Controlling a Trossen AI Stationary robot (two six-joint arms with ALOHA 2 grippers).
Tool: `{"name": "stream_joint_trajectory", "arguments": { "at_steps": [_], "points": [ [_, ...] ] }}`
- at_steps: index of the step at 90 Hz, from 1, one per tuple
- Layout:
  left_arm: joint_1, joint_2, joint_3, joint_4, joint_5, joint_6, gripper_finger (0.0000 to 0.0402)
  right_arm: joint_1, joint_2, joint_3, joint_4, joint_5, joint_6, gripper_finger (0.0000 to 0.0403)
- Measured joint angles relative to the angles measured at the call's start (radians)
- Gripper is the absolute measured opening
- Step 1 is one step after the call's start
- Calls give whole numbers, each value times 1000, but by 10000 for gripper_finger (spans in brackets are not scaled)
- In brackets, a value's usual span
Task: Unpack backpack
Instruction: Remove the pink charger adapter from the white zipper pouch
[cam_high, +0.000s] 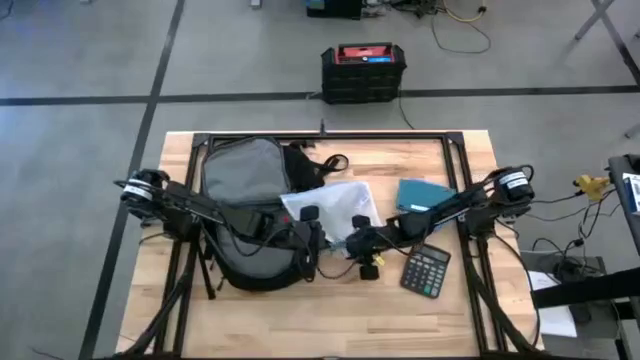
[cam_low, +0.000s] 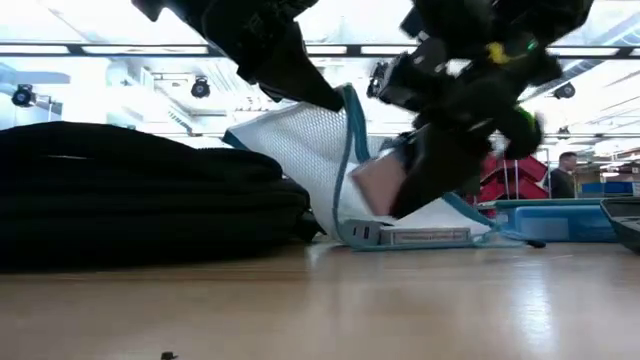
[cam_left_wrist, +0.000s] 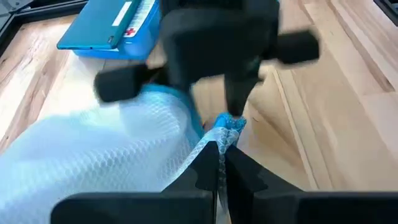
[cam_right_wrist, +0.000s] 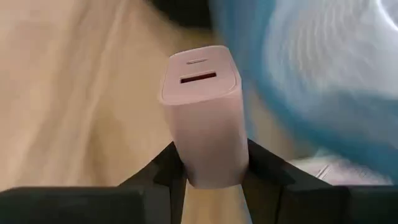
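Observation:
The black backpack (cam_high: 245, 215) lies on the table's left half, its grey lining up; in the low view it is the dark mound (cam_low: 130, 190). Right of it is a white mesh pouch with blue trim (cam_high: 340, 203) (cam_low: 300, 150). My left gripper (cam_high: 312, 222) (cam_left_wrist: 221, 155) is shut on the pouch's edge. Just right of it, my right gripper (cam_high: 362, 243) (cam_right_wrist: 211, 168) is shut on a pale pink charger block (cam_right_wrist: 202, 106) (cam_low: 372, 187), right beside the pouch. My left gripper pinches the pouch's blue-trimmed edge (cam_left_wrist: 225, 127) between its two fingers, coming slanting down from the table's left. That edge is raised, and the pouch slopes down to its lower end (cam_low: 400, 237), which rests on the table. My right gripper pinches the charger block by its two opposite sides, at the end nearest the gripper (cam_right_wrist: 208, 158). The end with the port (cam_right_wrist: 198, 78) points away from the fingers. In the low view the block is tilted and clear of the table.
A teal box (cam_high: 420, 193) (cam_left_wrist: 115, 28) lies right of the pouch, and a black calculator (cam_high: 425, 270) sits nearer the front right. A black crate with a red top (cam_high: 363, 72) stands on the floor beyond the table. Bare wood runs along the near edge.

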Motion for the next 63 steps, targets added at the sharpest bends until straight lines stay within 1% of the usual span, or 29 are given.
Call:
{"name": "stream_joint_trajectory", "arguments": {
  "at_steps": [13,25,34,42,50,63],
  "points": [
    [0,0,0,-8,0,0,0,89,-102,1,-274,-2,113,101],
    [0,0,0,-10,0,0,0,188,-185,1,-537,-4,309,109],
    [0,0,0,-7,0,-4,0,256,-213,1,-685,-4,436,115],
    [0,0,0,-4,0,-4,0,301,-213,-3,-756,-6,500,113],
    [0,0,0,3,-1,13,0,333,-202,-5,-784,-35,551,114],
    [0,0,-30,90,-1,31,0,357,-200,-1,-775,-28,591,138]
  ]
}}
